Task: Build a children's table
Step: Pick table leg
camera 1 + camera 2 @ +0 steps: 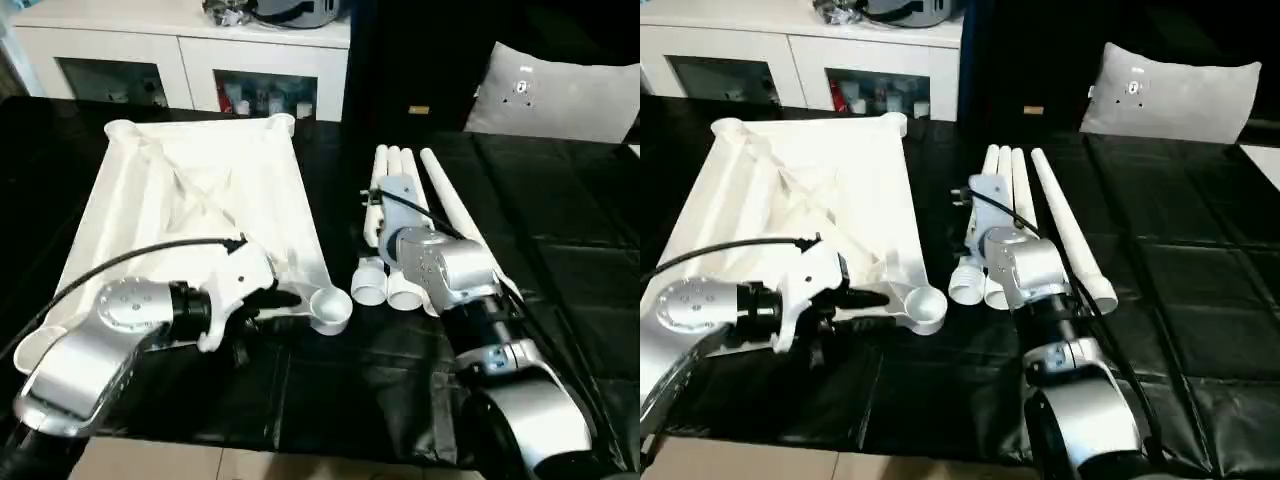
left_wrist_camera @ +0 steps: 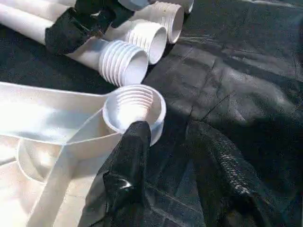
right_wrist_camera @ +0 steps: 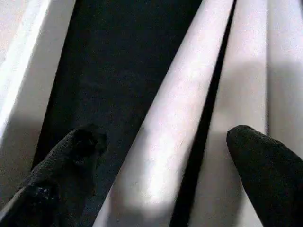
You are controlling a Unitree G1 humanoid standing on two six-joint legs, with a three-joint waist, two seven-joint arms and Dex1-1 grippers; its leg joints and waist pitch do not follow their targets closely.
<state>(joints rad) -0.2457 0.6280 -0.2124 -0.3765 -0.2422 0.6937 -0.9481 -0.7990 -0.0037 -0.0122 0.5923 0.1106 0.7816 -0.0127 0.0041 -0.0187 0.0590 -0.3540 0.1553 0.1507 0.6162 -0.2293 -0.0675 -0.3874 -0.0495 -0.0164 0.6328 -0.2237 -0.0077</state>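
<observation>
White ribbed plastic tabletop (image 1: 190, 200) lies upside down; your left gripper (image 2: 177, 142), jaws apart, sits beside its near corner socket (image 2: 134, 108). Right gripper (image 3: 161, 156), spread wide, straddles one white tapered leg (image 3: 175, 109). Next, I judge: close, lift, thread into socket.

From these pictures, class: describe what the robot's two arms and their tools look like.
Both arms are rounded silver metal casings with black joint rings. The left arm carries a black cable looping to a white bracket before its tool. The right tool has two textured black fingers; black cable also runs along the right arm.
</observation>
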